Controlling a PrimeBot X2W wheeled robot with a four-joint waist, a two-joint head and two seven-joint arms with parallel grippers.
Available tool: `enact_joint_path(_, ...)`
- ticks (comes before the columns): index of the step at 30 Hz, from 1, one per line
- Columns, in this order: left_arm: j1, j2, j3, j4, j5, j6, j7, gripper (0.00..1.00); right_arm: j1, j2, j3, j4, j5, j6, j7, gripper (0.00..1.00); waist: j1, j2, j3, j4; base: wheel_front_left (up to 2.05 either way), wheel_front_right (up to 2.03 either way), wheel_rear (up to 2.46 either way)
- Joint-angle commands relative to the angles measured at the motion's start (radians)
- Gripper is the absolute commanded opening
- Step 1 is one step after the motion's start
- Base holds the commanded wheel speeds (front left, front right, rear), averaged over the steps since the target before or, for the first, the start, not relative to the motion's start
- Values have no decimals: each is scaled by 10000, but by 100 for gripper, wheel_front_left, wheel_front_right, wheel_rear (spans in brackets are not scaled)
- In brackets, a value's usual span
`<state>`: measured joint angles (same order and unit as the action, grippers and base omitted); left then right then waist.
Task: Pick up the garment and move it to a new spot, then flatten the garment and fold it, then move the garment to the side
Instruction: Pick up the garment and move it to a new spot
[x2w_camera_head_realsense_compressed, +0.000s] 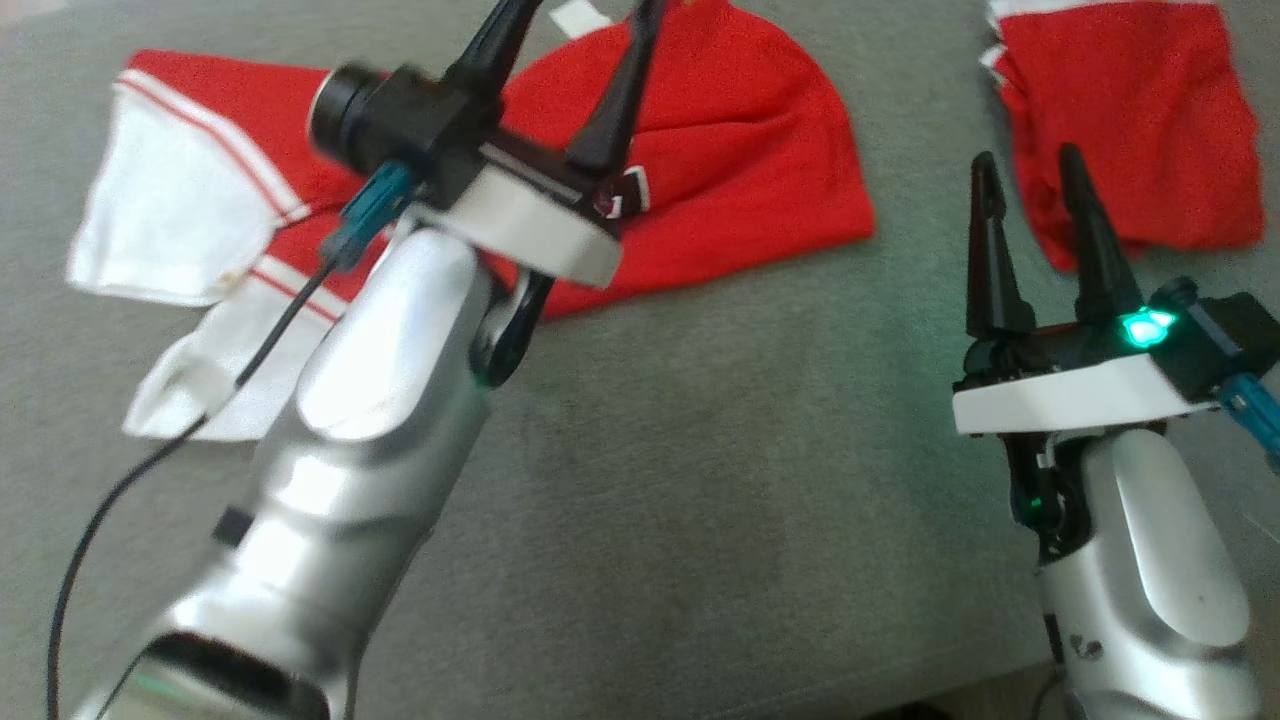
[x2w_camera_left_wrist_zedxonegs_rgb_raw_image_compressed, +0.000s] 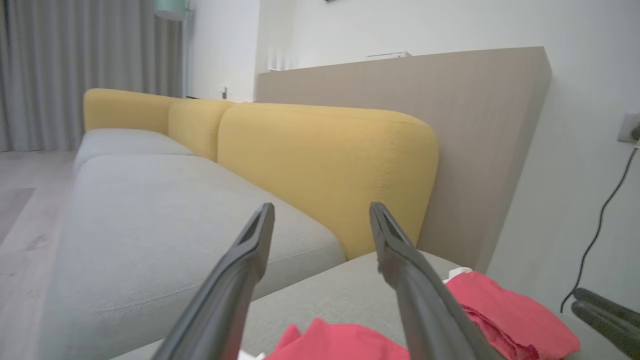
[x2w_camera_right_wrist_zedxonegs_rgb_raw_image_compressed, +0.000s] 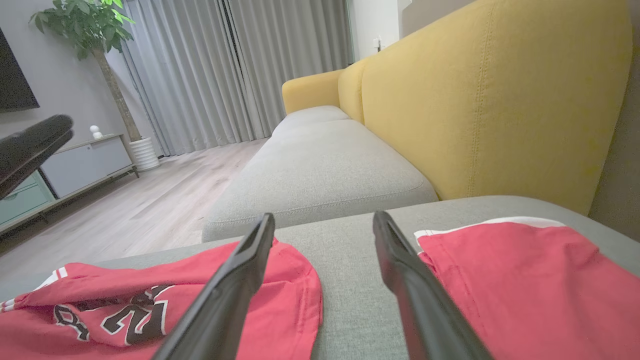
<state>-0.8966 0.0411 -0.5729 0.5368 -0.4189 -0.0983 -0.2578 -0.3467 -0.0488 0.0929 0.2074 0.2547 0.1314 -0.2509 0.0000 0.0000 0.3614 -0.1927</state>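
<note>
The red jersey (x2w_camera_head_realsense_compressed: 740, 150) is lying on the grey woven seat cushion (x2w_camera_head_realsense_compressed: 700, 450), toward its far left part. Its body is bunching into a rounded, smooth-edged lobe. At its left end, white panels (x2w_camera_head_realsense_compressed: 170, 210) edged with thin red and white stripes are fanning out in flat, angular flaps. In the right wrist view a black print outlined in white (x2w_camera_right_wrist_zedxonegs_rgb_raw_image_compressed: 125, 320) is showing on the soft, slightly rumpled red cloth (x2w_camera_right_wrist_zedxonegs_rgb_raw_image_compressed: 295, 295).

The left gripper (x2w_camera_head_realsense_compressed: 585, 15) is hanging above the jersey on its glossy silver forearm. Its two long, tapering dark fingers are standing wide apart and gripping nothing. The left wrist view is showing bare air between them (x2w_camera_left_wrist_zedxonegs_rgb_raw_image_compressed: 322, 207), with red fabric (x2w_camera_left_wrist_zedxonegs_rgb_raw_image_compressed: 340, 340) lying low beneath.

The right gripper (x2w_camera_head_realsense_compressed: 1027, 158) is hovering over the cushion's right part. Its matte black fingers are likewise spreading fully open and carrying nothing (x2w_camera_right_wrist_zedxonegs_rgb_raw_image_compressed: 324, 217). Just beyond its tips, a second red garment (x2w_camera_head_realsense_compressed: 1130, 110) with a white hem is lying in a roughly rectangular, layered stack (x2w_camera_right_wrist_zedxonegs_rgb_raw_image_compressed: 525, 290).

A mustard-yellow backrest (x2w_camera_left_wrist_zedxonegs_rgb_raw_image_compressed: 320, 165) with a fine weave and rounded corners is rising behind the cushion.
</note>
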Motion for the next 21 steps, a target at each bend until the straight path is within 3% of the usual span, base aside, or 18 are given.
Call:
enact_joint_path(1, 198, 211, 681, -554, 165, -31, -39, 100, -4, -14, 87, -259, -201, -7, -109, 100, 0, 0, -448, 582, 0, 0, 0)
enact_joint_path(11, 3105, 727, 2824, -1926, 575, -140, -39, 100, 645, -14, -270, -31, -908, -7, -109, 100, 0, 0, -1586, 1939, 0, 0, 0)
enact_joint_path(21, 6390, 391, 4365, -2769, 692, -222, -39, 100, 1369, -14, -76, 193, -1116, -7, -109, 100, 0, 0, -2267, 2722, 0, 0, 0)
